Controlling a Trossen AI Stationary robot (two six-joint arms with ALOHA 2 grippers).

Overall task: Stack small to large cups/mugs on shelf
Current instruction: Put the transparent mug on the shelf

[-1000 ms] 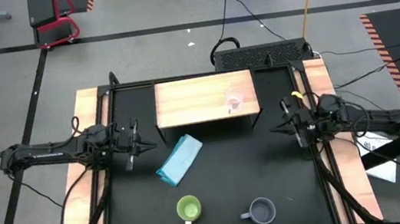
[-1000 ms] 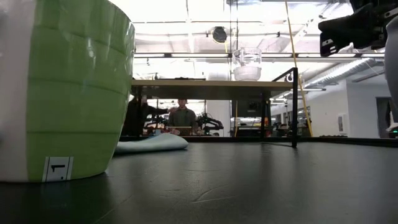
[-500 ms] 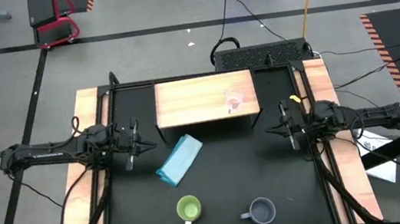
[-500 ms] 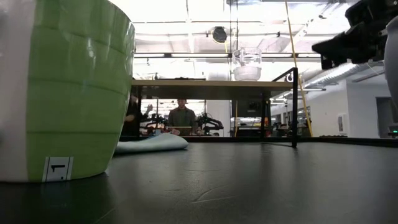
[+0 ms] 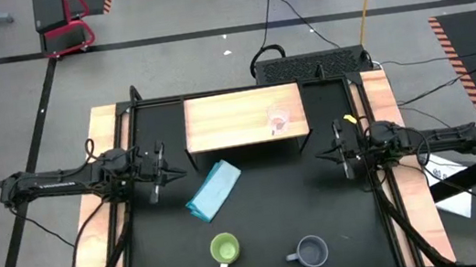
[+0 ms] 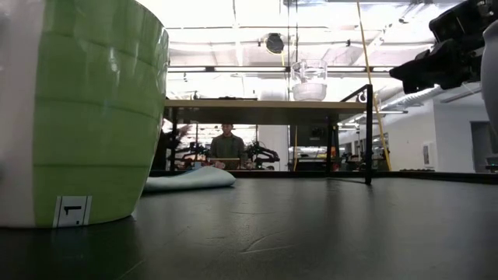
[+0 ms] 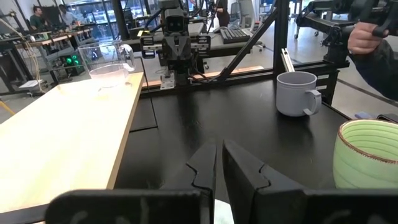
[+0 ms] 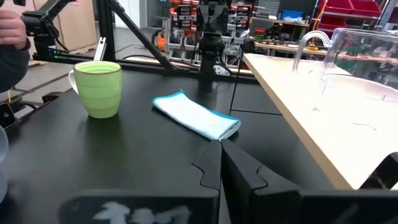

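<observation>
The green mug (image 6: 78, 109) has a small sticker with "1" on it. The glass cup (image 5: 280, 120) sits on the shelf (image 5: 236, 120), and the grey mug (image 5: 312, 252) and green mug stand well in front of the shelf. The left gripper (image 5: 165, 171) and the right gripper (image 5: 330, 152) wait beside the shelf, fingers together, holding nothing.

Lime-green mug (image 5: 225, 249), grey-blue mug (image 5: 313, 252), light blue cloth (image 5: 213, 190), light-wood shelf (image 5: 232, 120).

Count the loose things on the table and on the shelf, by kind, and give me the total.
Clear glass cup, on the shelf: 1
Handled mugs, on the table: 2, the lime-green mug and the grey-blue mug
Light blue folded cloth, on the table: 1
Total: 4
</observation>
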